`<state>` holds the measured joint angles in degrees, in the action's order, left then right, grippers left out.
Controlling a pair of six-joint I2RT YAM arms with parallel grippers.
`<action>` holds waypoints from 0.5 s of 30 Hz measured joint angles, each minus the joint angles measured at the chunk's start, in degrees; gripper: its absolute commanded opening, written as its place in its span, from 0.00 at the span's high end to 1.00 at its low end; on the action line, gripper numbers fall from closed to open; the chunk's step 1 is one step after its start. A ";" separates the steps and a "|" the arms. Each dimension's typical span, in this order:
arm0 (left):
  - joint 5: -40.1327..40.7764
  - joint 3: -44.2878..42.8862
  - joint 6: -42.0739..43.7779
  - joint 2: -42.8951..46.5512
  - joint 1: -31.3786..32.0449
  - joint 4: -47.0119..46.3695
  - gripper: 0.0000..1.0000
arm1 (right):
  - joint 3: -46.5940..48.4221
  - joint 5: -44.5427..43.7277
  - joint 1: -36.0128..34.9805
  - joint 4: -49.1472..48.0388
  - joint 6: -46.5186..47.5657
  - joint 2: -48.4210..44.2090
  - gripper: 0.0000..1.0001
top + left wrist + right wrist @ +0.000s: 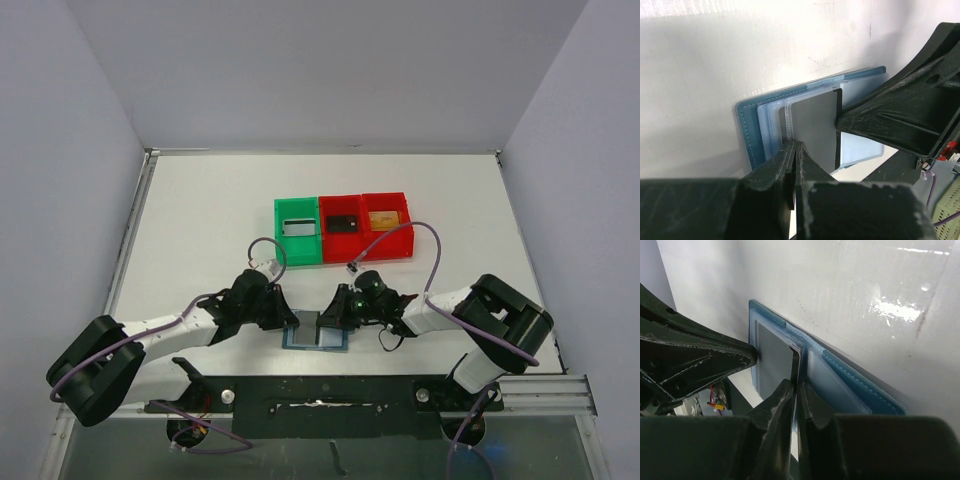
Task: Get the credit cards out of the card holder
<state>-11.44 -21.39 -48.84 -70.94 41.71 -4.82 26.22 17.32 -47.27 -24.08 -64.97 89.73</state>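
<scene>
Light-blue bifold card holder [298, 341]: lies open on white surface [200, 220]. Left jaws press shut on the sleeve at dark grey card's left side; right jaws sit near-closed at its far edge, card or sleeve unclear. Best drawn flat, holder pinned.

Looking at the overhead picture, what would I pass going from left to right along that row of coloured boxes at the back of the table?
green bin → middle red bin → right red bin. The three stand side by side in one row.
</scene>
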 measured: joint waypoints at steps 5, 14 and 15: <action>0.66 0.00 0.00 0.37 0.20 0.63 1.00 | -1.05 0.74 0.04 -1.73 -0.61 0.00 1.00; 0.46 0.02 -0.26 0.37 0.20 0.55 1.00 | -2.69 1.77 2.23 -1.62 0.09 -2.32 1.00; 0.48 0.02 -0.26 0.37 0.20 0.55 1.00 | -2.97 1.86 2.58 -1.44 0.24 -2.91 1.00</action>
<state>-10.96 -21.37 -49.10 -70.57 41.91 -4.27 23.24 19.18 -44.69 -25.52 -64.73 86.83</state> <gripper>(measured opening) 0.009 0.020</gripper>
